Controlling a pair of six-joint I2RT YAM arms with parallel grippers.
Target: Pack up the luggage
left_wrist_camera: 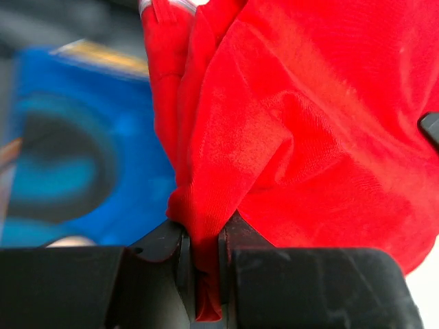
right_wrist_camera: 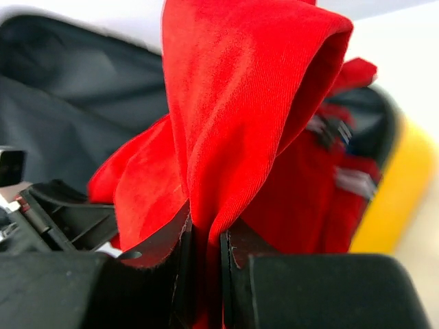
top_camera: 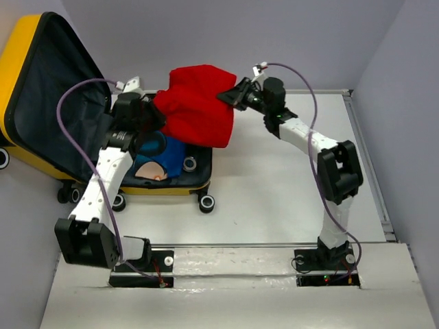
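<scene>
Bright, even light falls from overhead, leaving only faint soft shadows on the white surface (top_camera: pixel 274 178). In the wrist views the red cloth (left_wrist_camera: pixel 309 137) is sharp, while the blue cloth (left_wrist_camera: pixel 75 137) at 9 o'clock and the yellow suitcase (right_wrist_camera: pixel 405 178) at 3 o'clock blur.

The glossy yellow hard-shell suitcase (top_camera: pixel 15 62) is cropped at the top view's 9 o'clock edge. The soft red cloth (top_camera: pixel 199 110) hides part of the blue printed cloth (top_camera: pixel 175 156), which is blurred in the left wrist view.

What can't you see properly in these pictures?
- Top view: the soft red cloth and left arm cover most of the blue printed cloth inside the open yellow hard-shell suitcase.
- Left wrist view: that blue cloth's print is blurred.
- Right wrist view: the suitcase's yellow shell is blurred.
</scene>
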